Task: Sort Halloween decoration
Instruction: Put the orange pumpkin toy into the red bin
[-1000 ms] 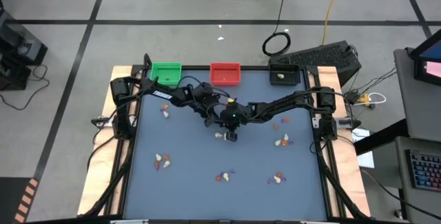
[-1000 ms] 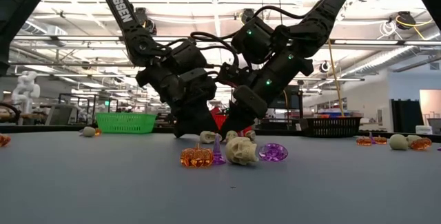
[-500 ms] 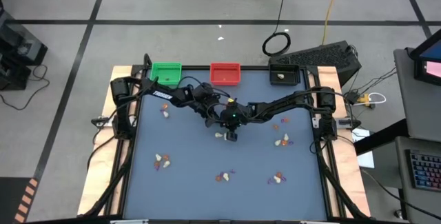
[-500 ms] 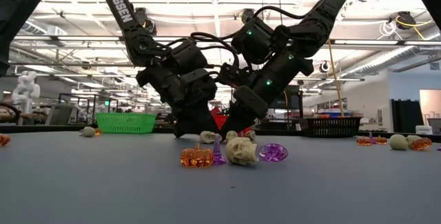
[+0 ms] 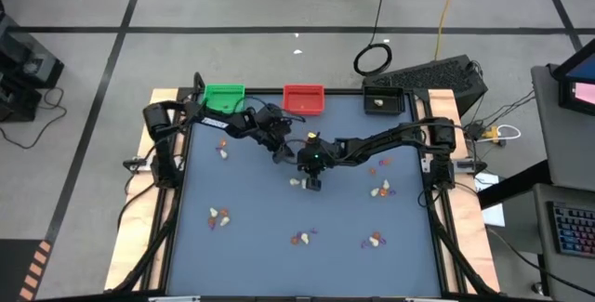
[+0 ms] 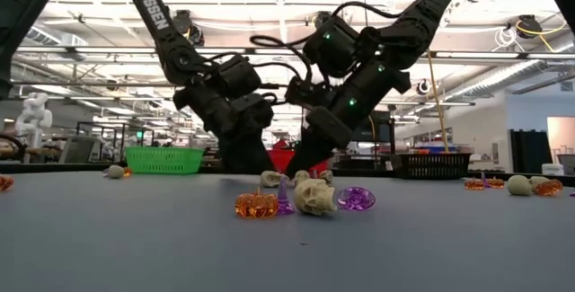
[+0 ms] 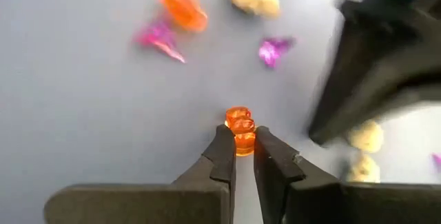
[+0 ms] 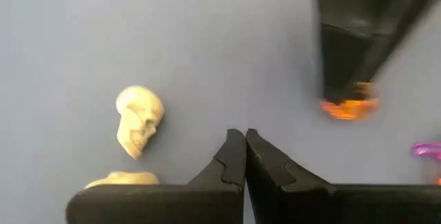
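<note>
The Halloween decoration lies in small clusters of cream, orange and purple trinkets on the grey table (image 5: 251,246). My left gripper (image 7: 240,138) is near the table's middle (image 5: 282,156), shut on a tiny orange pumpkin (image 7: 240,122). My right gripper (image 8: 239,138) hovers close beside it (image 5: 312,179), shut on nothing. A cream skull (image 8: 140,129) lies next to the right gripper. In the low view, another pumpkin (image 6: 256,205), a skull (image 6: 314,196) and a purple piece (image 6: 356,199) rest on the table nearer the camera. My left gripper pinches the orange pumpkin by its two sides (image 7: 241,141) between its two fingertips. The fingers slant down at it from the table's far left. Most of the pumpkin sticks out past the fingertips. I cannot tell whether it is clear of the table.
A green tray (image 5: 223,98), a red tray (image 5: 303,99) and a black tray (image 5: 382,102) stand along the far edge. Trinket clusters lie at the left (image 5: 221,149), near left (image 5: 218,216), near middle (image 5: 302,239) and right (image 5: 382,190).
My left gripper has risen a little and drawn back toward the table's far left, swinging away from the right gripper. The right arm has kept still.
</note>
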{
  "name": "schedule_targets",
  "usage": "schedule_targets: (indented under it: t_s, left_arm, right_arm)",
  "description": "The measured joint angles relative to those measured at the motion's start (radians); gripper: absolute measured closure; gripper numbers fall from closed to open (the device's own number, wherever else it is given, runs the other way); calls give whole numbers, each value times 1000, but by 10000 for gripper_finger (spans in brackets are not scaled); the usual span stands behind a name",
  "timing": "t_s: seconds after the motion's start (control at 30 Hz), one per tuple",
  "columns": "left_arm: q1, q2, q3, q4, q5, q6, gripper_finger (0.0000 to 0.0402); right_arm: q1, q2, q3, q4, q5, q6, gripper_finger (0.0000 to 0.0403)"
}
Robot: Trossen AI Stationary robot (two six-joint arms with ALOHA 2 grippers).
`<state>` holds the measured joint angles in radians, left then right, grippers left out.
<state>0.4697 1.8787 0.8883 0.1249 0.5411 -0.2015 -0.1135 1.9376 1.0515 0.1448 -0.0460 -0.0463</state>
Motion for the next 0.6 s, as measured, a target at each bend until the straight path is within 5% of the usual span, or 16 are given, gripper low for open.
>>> schedule_targets:
  t_s: [0.3, 0.6]
  left_arm:
    - [140, -98, 34, 9, -9, 1, 369]
    - [219, -21, 337, -213, -84, 152, 369]
  right_arm:
    - [4, -75, 0, -19, 3, -5, 403]
    - [2, -150, 1, -89, 103, -33, 403]
